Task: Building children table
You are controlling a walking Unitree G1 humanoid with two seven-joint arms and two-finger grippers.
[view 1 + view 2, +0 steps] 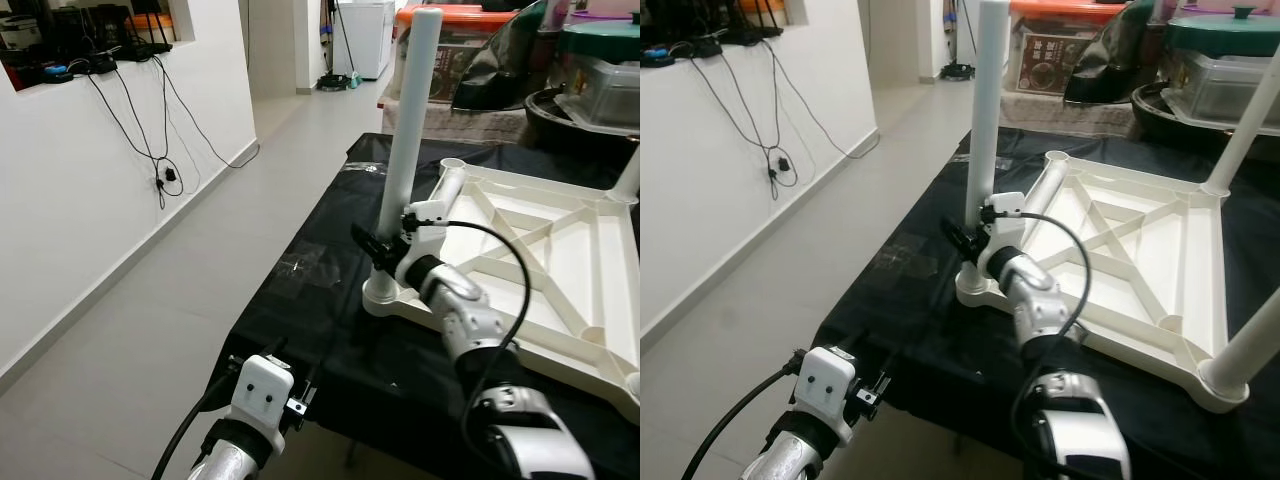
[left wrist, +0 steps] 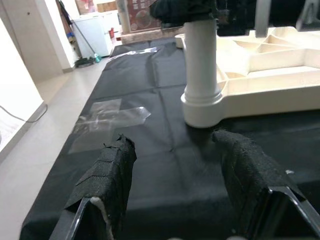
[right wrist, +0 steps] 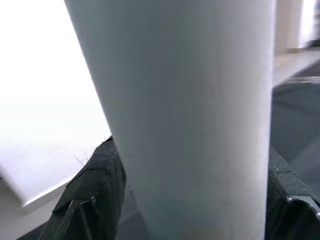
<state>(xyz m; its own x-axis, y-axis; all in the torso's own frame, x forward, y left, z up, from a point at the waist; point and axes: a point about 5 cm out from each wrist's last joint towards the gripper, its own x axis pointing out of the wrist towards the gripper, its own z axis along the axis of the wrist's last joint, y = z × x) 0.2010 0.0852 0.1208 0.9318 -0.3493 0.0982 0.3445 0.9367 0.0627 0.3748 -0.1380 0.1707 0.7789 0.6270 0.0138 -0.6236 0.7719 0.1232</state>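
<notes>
A white children's table (image 1: 545, 255) lies upside down on a black cloth (image 1: 300, 330). One white leg (image 1: 410, 130) stands upright in its near-left corner socket (image 1: 385, 295). My right gripper (image 1: 385, 245) is shut on that leg low down, just above the socket; in the right wrist view the leg (image 3: 190, 100) fills the space between the black fingers (image 3: 97, 175). Two more legs (image 1: 1250, 120) (image 1: 1255, 340) stand at the right-hand corners. The far-left socket (image 1: 1057, 158) holds nothing. My left gripper (image 2: 172, 150) is open, low at the cloth's near edge, facing the socket (image 2: 202, 107).
A patch of clear tape (image 1: 300, 265) lies on the cloth left of the table. Storage boxes and pots (image 1: 590, 80) crowd the back right. A white wall with hanging cables (image 1: 150, 130) runs along the left, with tiled floor (image 1: 150, 330) between it and the cloth.
</notes>
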